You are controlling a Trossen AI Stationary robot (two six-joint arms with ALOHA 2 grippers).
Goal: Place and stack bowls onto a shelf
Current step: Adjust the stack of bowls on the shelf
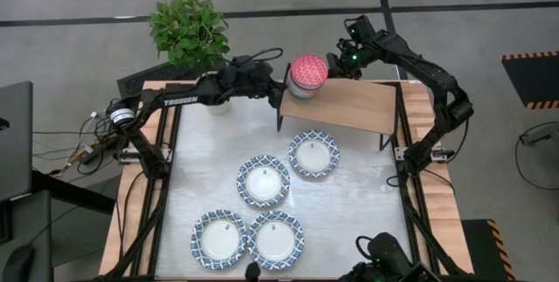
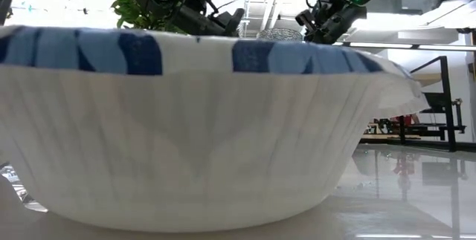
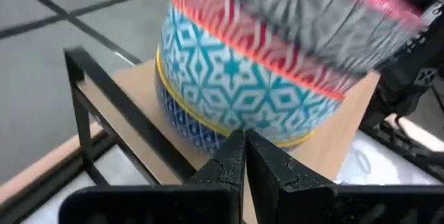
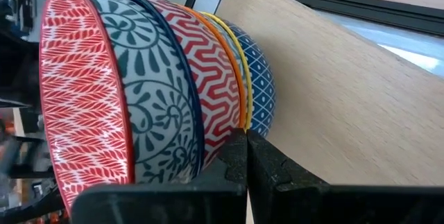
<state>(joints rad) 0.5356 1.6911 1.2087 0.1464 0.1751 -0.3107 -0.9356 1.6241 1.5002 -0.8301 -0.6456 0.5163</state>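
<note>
Sitting nearest, four wide blue-and-white bowls (image 1: 266, 209) lie loose on the table (image 1: 367, 212), well apart from both grippers. Beyond them, the shelf (image 1: 349, 106) carries a nested stack of small bowls (image 1: 307, 75) at its left end, red one on top. Left gripper (image 1: 272, 88) hovers clenched and empty just left of the stack; right gripper (image 1: 336, 64) hovers clenched and empty just right of it. Judgement: the wide bowls lie on the near side of both arms, about equally far from each; next pick means reaching back toward the table front.
</note>
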